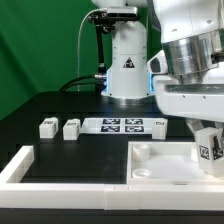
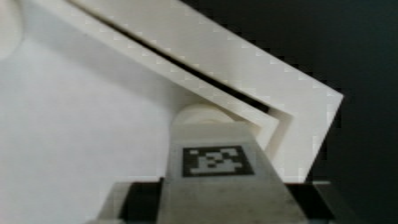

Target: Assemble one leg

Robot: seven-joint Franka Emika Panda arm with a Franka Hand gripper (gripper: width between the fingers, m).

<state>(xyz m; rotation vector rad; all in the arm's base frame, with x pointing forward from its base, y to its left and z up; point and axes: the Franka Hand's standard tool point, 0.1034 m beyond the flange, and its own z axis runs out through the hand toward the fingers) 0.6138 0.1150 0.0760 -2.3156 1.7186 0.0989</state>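
My gripper point(image 1: 208, 146) is shut on a leg point(image 1: 209, 149), a stubby white block whose square tag faces the camera. It holds the leg upright at the white panel's point(image 1: 160, 162) corner on the exterior view's right. In the wrist view the leg point(image 2: 217, 150) sits between my dark fingers point(image 2: 135, 202), and its far end reaches the panel point(image 2: 89, 120) near its raised edge. I cannot tell whether it touches the panel. Two more legs point(image 1: 47, 127) point(image 1: 71, 128) lie on the black table at the left. A further leg point(image 1: 158, 121) lies by the marker board's right end.
The marker board point(image 1: 118, 125) lies flat in the middle of the table in front of the arm's base point(image 1: 127, 75). A long white raised bar point(image 1: 20, 168) runs along the front and up the left side, next to the panel.
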